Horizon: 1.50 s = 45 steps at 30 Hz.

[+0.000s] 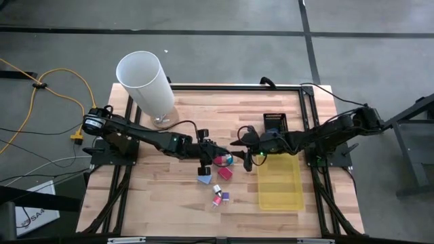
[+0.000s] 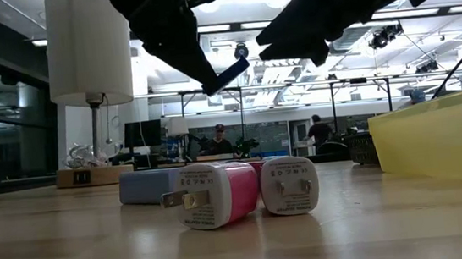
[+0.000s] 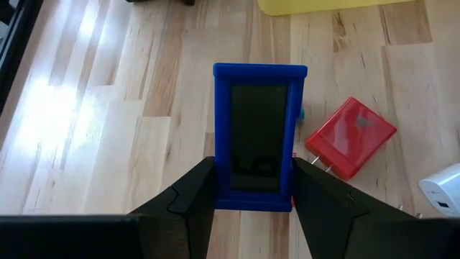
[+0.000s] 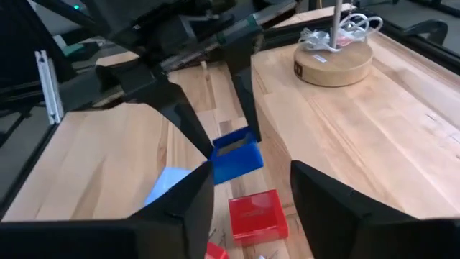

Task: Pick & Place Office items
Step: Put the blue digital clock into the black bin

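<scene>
Left tool [image 3: 251, 205] grips a blue block [image 3: 259, 137] above mid-bench; right tool [image 4: 248, 191] hangs open just beside it. Yellow tray [image 1: 280, 183] looks empty, so approx. all office items [image 1: 218, 186] left on bench [image 1: 135, 196], nr the tray.

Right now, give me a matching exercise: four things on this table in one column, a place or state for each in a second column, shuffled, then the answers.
Things:
1. blue block
2. yellow tray
3. red block
4. white cylinder

Places or states:
A. lying flat on the wood
B. held in the left gripper
C. standing at the table's far left
D. under the right arm, right side

Pairs: 1-B, 2-D, 3-A, 4-C
</scene>
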{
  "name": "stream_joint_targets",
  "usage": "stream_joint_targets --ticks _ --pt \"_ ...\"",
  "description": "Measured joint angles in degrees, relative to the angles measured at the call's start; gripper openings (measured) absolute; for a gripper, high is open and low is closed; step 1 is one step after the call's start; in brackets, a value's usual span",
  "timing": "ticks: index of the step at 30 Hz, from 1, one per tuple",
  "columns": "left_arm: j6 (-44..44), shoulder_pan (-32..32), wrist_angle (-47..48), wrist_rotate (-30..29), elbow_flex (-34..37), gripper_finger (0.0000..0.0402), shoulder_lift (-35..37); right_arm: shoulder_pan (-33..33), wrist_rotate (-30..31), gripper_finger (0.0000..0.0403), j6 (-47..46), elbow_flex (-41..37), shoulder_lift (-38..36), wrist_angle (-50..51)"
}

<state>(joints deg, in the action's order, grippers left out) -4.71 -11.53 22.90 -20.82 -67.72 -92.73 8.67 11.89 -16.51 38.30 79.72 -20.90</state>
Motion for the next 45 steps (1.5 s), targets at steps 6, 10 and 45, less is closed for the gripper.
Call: stream_joint_targets --ticks 6,10,45 --pt "-1.2 0.0 0.0 0.1 0.0 0.0156 0.0 0.0 0.0 0.022 2.8 0.0 0.0 0.2" --pt "-1.3 0.0 -0.2 0.1 0.0 0.0156 0.0 0.7 0.3 0.0239 7.6 0.0 0.0 0.1" --pt "-1.1 1.7 -9.4 3.3 0.0 0.0156 0.0 1.2 0.0 0.0284 13.6 0.0 0.0 0.0"
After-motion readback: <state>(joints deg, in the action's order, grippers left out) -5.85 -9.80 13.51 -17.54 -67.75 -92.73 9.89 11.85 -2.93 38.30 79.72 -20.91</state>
